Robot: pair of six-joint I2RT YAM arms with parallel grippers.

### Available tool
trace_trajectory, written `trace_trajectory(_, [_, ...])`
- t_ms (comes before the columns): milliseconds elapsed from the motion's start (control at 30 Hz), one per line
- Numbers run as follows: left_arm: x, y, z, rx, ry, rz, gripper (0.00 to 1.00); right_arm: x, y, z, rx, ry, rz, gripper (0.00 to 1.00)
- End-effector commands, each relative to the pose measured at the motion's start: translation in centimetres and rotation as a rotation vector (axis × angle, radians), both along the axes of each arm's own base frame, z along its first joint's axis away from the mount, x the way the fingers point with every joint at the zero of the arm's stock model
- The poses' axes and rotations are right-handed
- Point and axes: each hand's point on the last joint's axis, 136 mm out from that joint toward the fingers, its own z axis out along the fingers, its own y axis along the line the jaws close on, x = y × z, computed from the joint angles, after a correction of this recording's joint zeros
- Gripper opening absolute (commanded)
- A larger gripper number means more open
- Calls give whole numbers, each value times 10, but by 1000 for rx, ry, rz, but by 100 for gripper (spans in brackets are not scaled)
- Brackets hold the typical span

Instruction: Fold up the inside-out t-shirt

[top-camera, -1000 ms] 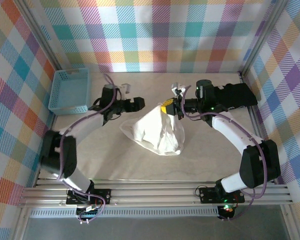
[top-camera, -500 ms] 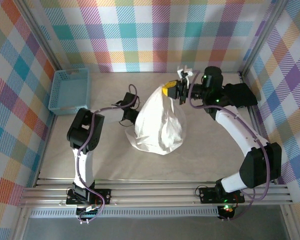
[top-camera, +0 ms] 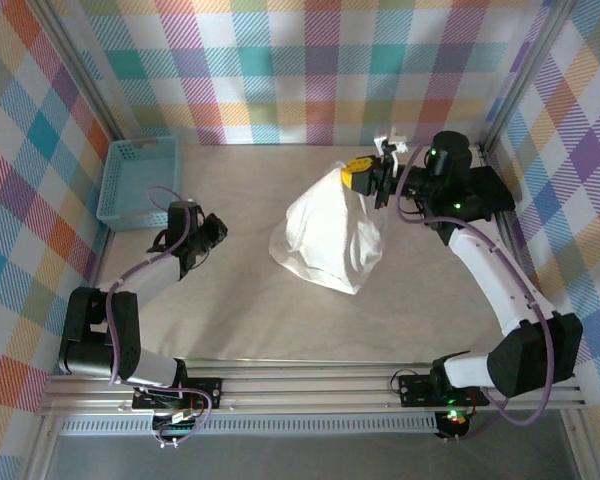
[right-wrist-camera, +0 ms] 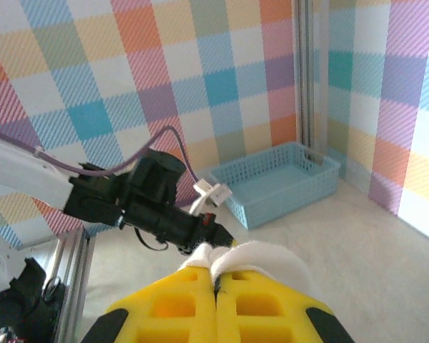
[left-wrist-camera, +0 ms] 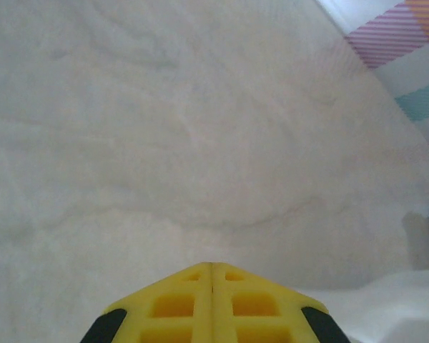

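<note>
Shirt hung from one pinch, left arm free

The blue basket (top-camera: 140, 180) sits by the left wall; the left jaws are pressed together on nothing, low over the counter (top-camera: 230, 310); the inside-out t-shirt (top-camera: 330, 245) hangs cone-like from the right jaws, which pinch its peak, its lower edge resting mid-counter. A pinch that thin may slip, or the cloth may drop bunched rather than flat. Pale, smooth counter, nothing to snag on, with bright checked walls all round

Free room left of the shirt (top-camera: 328, 245)
It hangs from the right gripper (top-camera: 360, 180) mid-table; basket (top-camera: 140, 180) fills the far-left corner; left gripper (top-camera: 208, 233) sits between.
</note>
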Motion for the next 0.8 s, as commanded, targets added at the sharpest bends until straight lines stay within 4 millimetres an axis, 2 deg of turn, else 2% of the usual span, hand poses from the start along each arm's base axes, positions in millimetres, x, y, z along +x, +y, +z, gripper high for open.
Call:
trace_trajectory(0, [-2,-24,5,43,-27,-114,10,17,6,-47,-73,109,36,0])
trace_trajectory(67, [-5,-44,3,74,-2,-199,24,27,12,-53,-74,162,76,0])
trace_trajectory(133, [-9,-50,-1,76,17,-208,30,43,16,-50,-65,165,64,0])
trace_trajectory(200, [-13,-43,-2,78,20,-160,33,54,24,-38,-50,178,73,0])
trace_trajectory(300, [-16,-22,4,137,6,-70,38,54,56,-8,-27,141,132,0])
trace_trajectory(333, [-16,-15,7,153,1,-43,40,50,70,8,-17,124,161,0])
trace_trajectory(433, [-19,11,23,165,-34,63,45,9,100,55,-9,52,315,0])
trace_trajectory(500, [-24,30,34,173,-60,131,47,-20,99,69,-15,-8,374,0])
trace_trajectory(533, [-29,38,41,180,-78,165,48,-31,95,66,-21,-43,394,0])
trace_trajectory(567, [-32,45,46,191,-91,190,49,-36,91,54,-38,-51,390,0])
trace_trajectory(600, [-38,52,49,202,-102,215,51,-39,86,34,-78,-44,360,0])
trace_trajectory(667, [-47,58,52,211,-117,241,53,-35,77,-21,-183,24,284,0])
trace_trajectory(767, [-64,57,54,189,-131,225,55,-22,59,-119,-357,175,131,0])
